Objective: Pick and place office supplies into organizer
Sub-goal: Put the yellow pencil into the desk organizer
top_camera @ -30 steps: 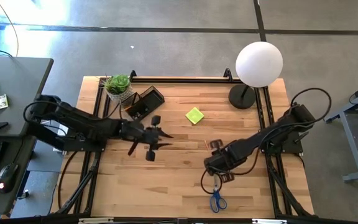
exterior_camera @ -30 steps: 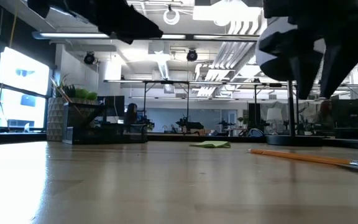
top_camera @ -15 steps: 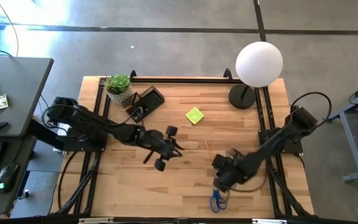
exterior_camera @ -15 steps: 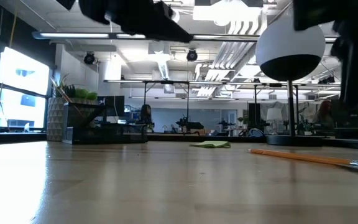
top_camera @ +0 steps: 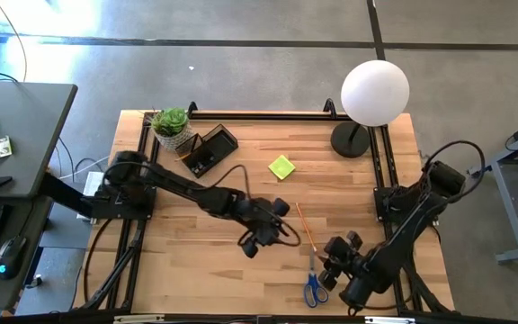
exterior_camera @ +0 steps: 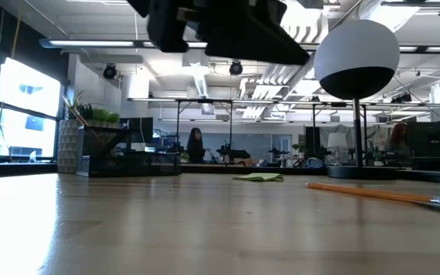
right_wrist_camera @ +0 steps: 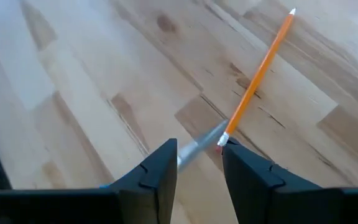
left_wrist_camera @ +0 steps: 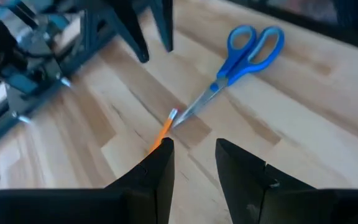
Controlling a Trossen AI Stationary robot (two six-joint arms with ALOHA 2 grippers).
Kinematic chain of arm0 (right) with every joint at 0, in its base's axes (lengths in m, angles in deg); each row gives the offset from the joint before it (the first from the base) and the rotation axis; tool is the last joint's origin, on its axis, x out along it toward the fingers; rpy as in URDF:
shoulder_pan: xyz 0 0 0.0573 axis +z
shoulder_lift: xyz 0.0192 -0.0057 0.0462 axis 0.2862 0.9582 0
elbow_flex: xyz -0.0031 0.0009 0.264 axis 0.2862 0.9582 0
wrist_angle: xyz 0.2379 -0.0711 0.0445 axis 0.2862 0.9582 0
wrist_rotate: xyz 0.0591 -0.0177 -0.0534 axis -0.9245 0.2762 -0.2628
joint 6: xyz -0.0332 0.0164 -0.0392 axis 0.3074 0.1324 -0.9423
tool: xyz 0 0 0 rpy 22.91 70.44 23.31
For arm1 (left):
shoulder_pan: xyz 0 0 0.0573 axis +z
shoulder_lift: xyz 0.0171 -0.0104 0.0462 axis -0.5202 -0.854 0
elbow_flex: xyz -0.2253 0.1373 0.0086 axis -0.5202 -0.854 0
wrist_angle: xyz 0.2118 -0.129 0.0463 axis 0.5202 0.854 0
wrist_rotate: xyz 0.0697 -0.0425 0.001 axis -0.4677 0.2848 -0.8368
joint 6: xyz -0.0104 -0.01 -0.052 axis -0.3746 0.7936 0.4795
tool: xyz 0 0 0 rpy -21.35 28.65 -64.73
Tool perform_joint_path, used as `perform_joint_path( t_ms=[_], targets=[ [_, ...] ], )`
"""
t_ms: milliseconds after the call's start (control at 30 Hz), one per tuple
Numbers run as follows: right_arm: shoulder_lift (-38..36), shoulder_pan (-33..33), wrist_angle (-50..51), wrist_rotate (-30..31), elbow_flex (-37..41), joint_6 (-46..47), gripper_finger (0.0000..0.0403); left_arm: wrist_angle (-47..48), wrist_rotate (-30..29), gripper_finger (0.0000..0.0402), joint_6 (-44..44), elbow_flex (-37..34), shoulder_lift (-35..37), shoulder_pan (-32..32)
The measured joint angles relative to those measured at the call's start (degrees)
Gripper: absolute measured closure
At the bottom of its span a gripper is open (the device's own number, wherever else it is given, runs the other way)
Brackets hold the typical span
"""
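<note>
Moved since a second ago: both arms are sitting in new places; the left arm has been reaching out from near the organizer toward the desk's middle, and the right arm has been pulling back toward the near right edge.
Left claw [top_camera: 281,227]: hovering above the desk's middle, just to the left of the pencil; its fingers [left_wrist_camera: 160,163] are standing a narrow gap apart with nothing between them.
Right claw [top_camera: 331,261]: hanging just right of the scissors' blades; its fingers [right_wrist_camera: 161,163] are also standing a narrow gap apart, gripping nothing.
Pencil [top_camera: 305,226]: lying flat on the desk [top_camera: 196,279] between the two claws, running from the middle toward the near edge, its eraser end meeting the tips of the scissors.
Scissors [top_camera: 313,286]: lying flat near the front edge, blue handles toward that edge, blades pointing up at the pencil.
Sticky pad [top_camera: 281,166]: resting well apart from both claws, toward the far side, turned like a diamond.
Organizer [top_camera: 209,149]: sitting at the far left, beside the potted plant [top_camera: 171,122]; whether anything is lying in it I cannot tell for sure.
Lamp [top_camera: 374,92]: standing at the far right corner, its white globe over a black round base.
Low view: one dark arm is filling the upper part, and the pencil is showing at the right, lying on the wood.
Room behind: a person [exterior_camera: 195,142] is standing far off beyond the desk.
</note>
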Motion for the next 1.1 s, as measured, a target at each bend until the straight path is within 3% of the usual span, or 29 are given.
perform_joint_path(
  t_ms=[133, 300, 500, 833, 1100],
  targets=[
    [3.31, -0.39, -0.87, 3.46, 0.00, 3.72, 0.0281, 4.65, -0.88, 0.0295, 0.07, 2.81, -1.36, 0.08],
    [9.82, -1.42, -2.27, 3.48, 0.00, 7.14, 0.0281, 6.96, -5.24, 0.0295, 0.64, 2.57, -0.96, -0.02],
    [15.26, -0.45, -1.27, 6.63, 0.02, 15.46, 0.0281, 11.30, -5.11, 0.0295, 3.28, 2.60, -0.79, 0.02],
    [21.65, -1.08, -2.55, 10.84, 0.02, 13.67, 0.0281, 15.19, -7.39, 0.0296, 10.99, 2.58, -0.79, -0.38],
    [22.13, -1.35, -0.37, 12.20, 0.00, 15.05, 0.0297, 17.12, -10.71, 0.0296, 16.13, 2.58, -0.79, -0.37]
  ],
)
